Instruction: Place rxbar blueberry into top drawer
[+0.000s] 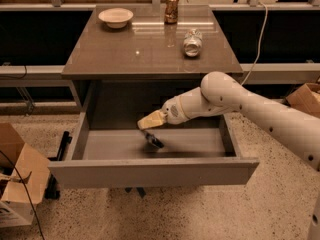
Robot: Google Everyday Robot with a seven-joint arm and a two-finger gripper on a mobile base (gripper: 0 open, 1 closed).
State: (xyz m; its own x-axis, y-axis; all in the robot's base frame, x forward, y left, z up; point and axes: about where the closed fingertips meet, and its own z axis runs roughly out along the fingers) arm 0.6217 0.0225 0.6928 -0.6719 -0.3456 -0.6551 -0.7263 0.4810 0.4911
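Camera view: the gripper point(146, 128) is seen at the end of a white arm point(240, 104) that reaches in from the right. It is held low inside the pulled-out top drawer point(150, 171), above the middle of the drawer floor. Its tan fingers are opening at the upper end of the rxbar blueberry point(154, 140), a small dark wrapper that is tilted beneath them. The bar's lower end is close to the grey floor, with a shadow under it; whether it touches cannot be told. The bar has just been let go low, with little drop and clear of the drawer walls. The drawer is drawn well out from under the desk point(125, 54), which leaves room for the arm to come in from above.

On the desk, well apart from the gripper, three things are left:

- a pale bowl point(115, 17) at the back left
- an upright brown can point(171, 7) at the back middle
- a crushed silver can point(192, 41) lying nearer the right edge

A cardboard box point(17, 184) is set on the floor at the left.
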